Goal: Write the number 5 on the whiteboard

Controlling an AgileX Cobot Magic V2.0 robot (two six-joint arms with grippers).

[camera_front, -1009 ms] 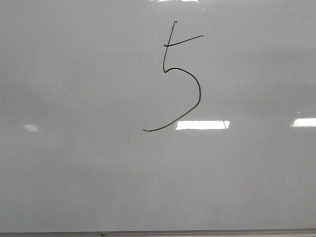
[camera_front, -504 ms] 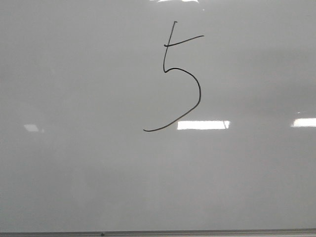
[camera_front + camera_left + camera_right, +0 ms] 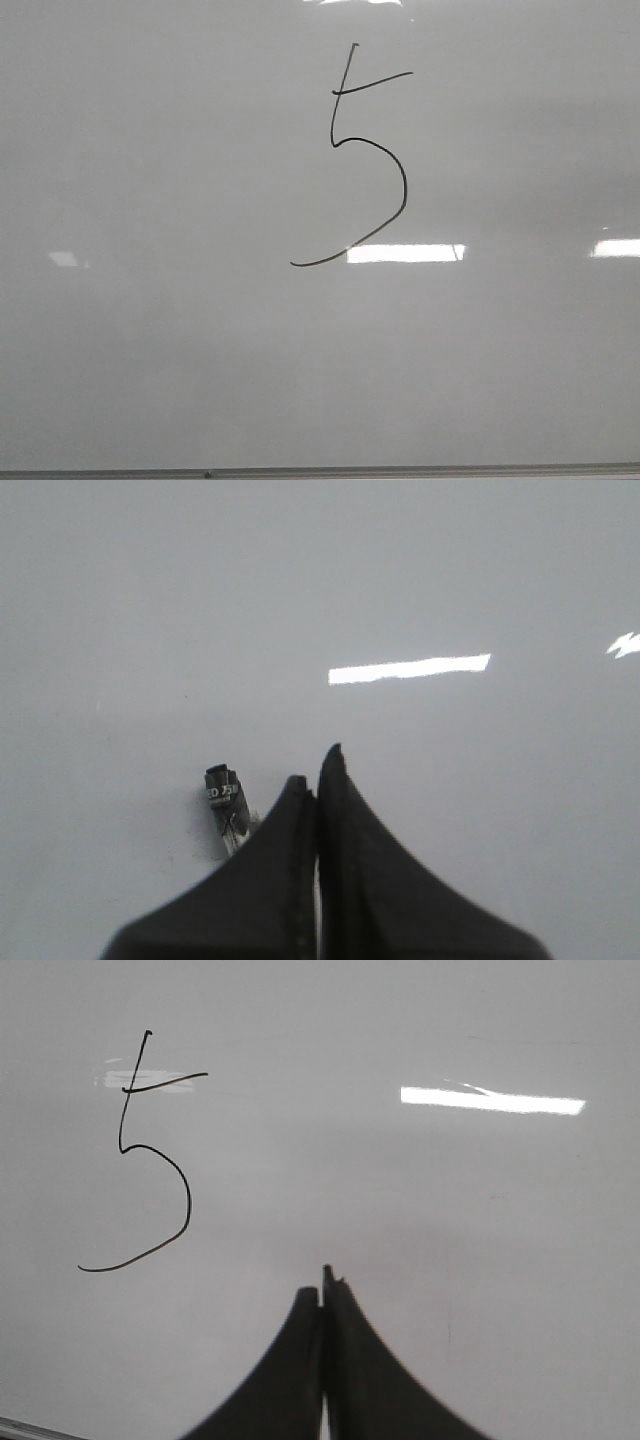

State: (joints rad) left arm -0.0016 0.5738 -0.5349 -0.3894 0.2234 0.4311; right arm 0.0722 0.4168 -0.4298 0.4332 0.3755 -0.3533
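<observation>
**Figure drawn; tools pulled clear of the board**

Glossy pale grey board filled every view, with bright rectangular ceiling-light reflections lying across it. The whiteboard (image 3: 150, 330) showed a thin grey edge strip along its near edge. The number 5 (image 3: 404, 185) sat toward the far edge, slightly right of centre: tall stem, short slanted top bar crossing it, large open curve, long tail running out to the left. All strokes looked complete and joined.

Neither arm appeared in the front view. The left tool (image 3: 318, 780) had its fingers pressed together; a small dark cylindrical piece with printed lettering (image 3: 224, 790) showed just beside them, possibly a marker end, though whether it was gripped could not be told. The right tool (image 3: 324, 1295) was closed, nothing visible between its fingers, the figure lying off to one side of it.

Judgement: writing step finished. Next move likely calls only for retreat, keeping any marker tip off the board to avoid a stray line.
</observation>
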